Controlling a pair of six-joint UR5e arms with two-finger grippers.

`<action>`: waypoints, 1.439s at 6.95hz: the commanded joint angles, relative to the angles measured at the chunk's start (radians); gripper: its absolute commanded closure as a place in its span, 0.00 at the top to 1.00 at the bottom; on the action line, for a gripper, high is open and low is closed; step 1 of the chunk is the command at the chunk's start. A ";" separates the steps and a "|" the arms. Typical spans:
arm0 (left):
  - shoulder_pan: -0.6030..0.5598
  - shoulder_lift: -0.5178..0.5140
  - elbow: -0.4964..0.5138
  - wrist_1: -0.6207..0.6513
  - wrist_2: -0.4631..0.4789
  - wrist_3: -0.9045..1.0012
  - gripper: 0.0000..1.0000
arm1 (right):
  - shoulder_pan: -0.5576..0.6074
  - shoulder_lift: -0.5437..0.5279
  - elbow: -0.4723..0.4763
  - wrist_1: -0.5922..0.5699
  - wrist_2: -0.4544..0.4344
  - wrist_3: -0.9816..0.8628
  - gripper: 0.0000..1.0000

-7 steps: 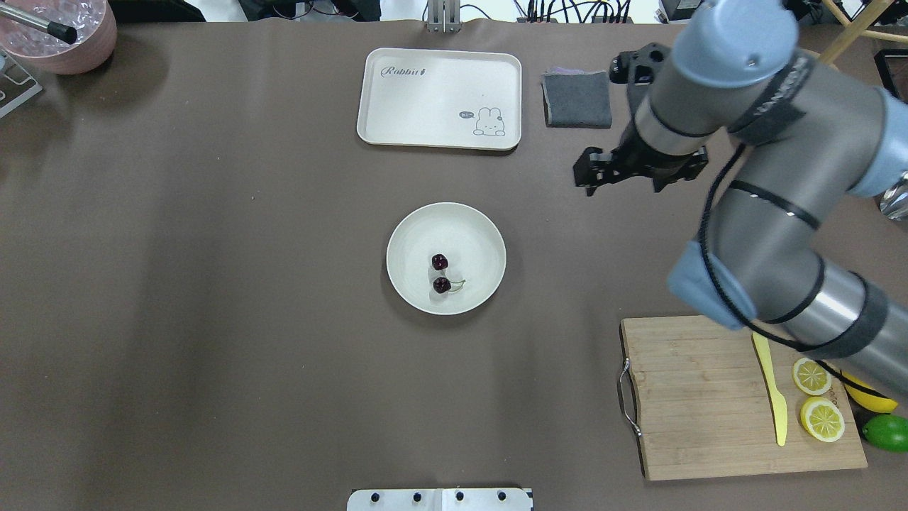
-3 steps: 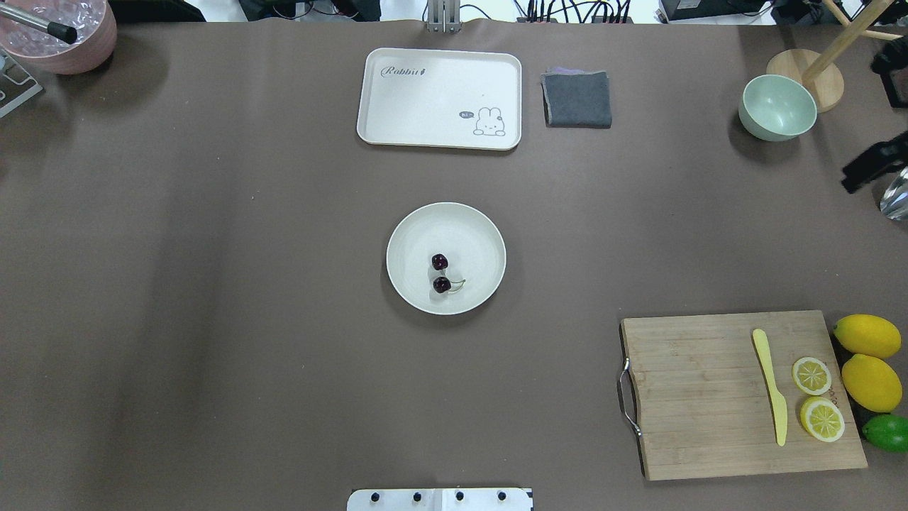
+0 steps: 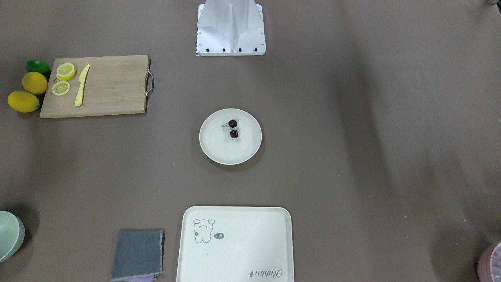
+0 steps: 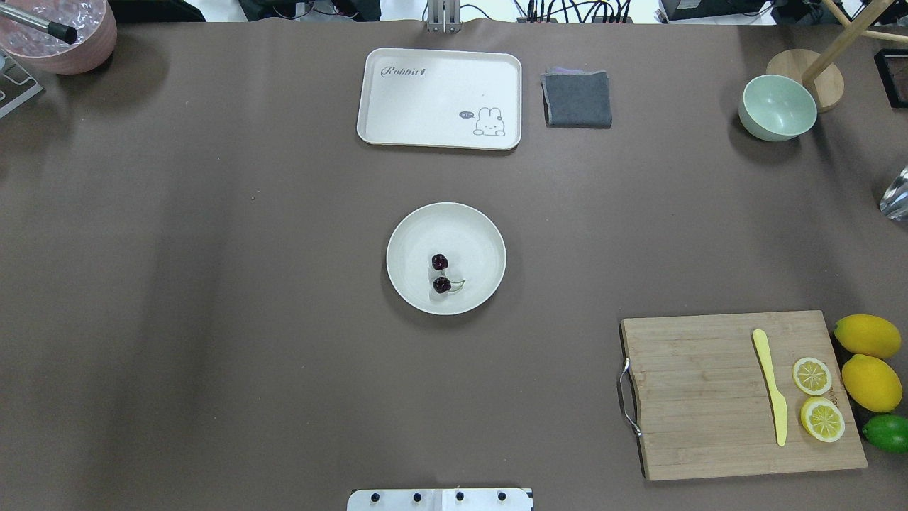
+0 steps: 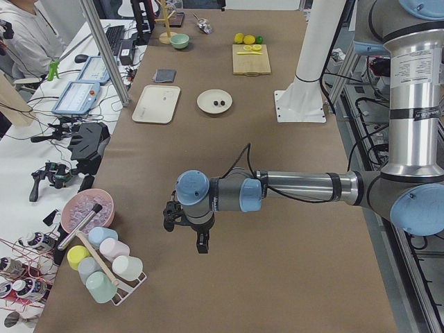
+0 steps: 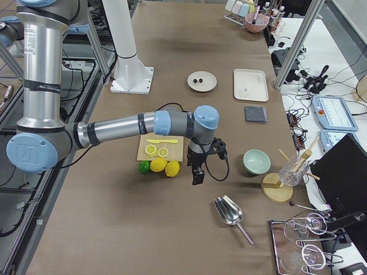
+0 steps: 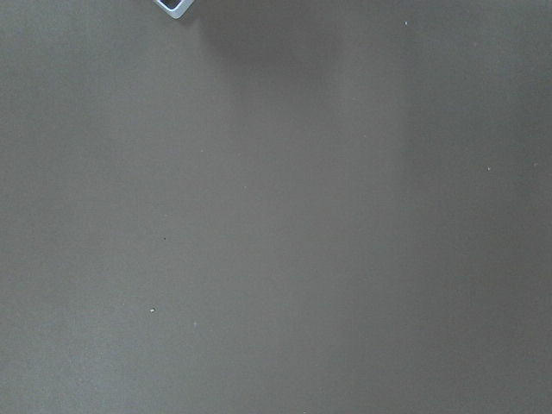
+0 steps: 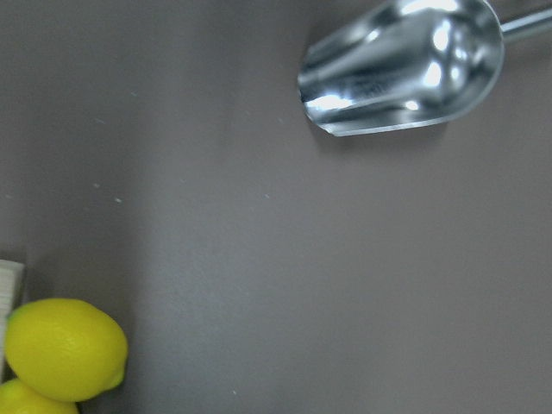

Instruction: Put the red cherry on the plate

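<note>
The red cherry (image 4: 441,284), two tiny dark maroon fruits on a thin green stem, lies inside the round cream plate (image 4: 411,238) at the table's centre. The front-facing view shows the same cherry (image 3: 233,133) on the plate (image 3: 235,153). Neither gripper shows in the overhead or front-facing views. My left gripper (image 5: 200,243) hangs over bare table far from the plate, in the exterior left view only. My right gripper (image 6: 196,174) hangs beside the lemons, in the exterior right view only. I cannot tell whether either is open or shut.
A rabbit tray (image 4: 440,99) and a grey cloth (image 4: 577,99) lie beyond the plate. A mint bowl (image 4: 777,106) stands far right. A cutting board (image 4: 702,397) holds a yellow knife and lemon slices, with lemons (image 4: 867,336) beside it. A metal scoop (image 8: 405,65) lies near my right wrist.
My right arm has swung off to the right and left the overhead view, uncovering the mint bowl and lemons. The cherry and plate have not moved.
</note>
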 commanded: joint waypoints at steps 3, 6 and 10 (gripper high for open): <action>0.004 0.000 0.000 0.000 -0.002 0.001 0.98 | 0.042 -0.023 -0.125 0.145 -0.002 -0.005 1.00; 0.004 0.002 0.000 0.000 0.000 0.001 0.98 | 0.048 -0.003 -0.119 0.146 0.015 -0.005 1.00; 0.004 0.005 -0.003 0.000 0.001 0.003 0.98 | 0.055 -0.003 -0.088 0.148 -0.002 -0.013 1.00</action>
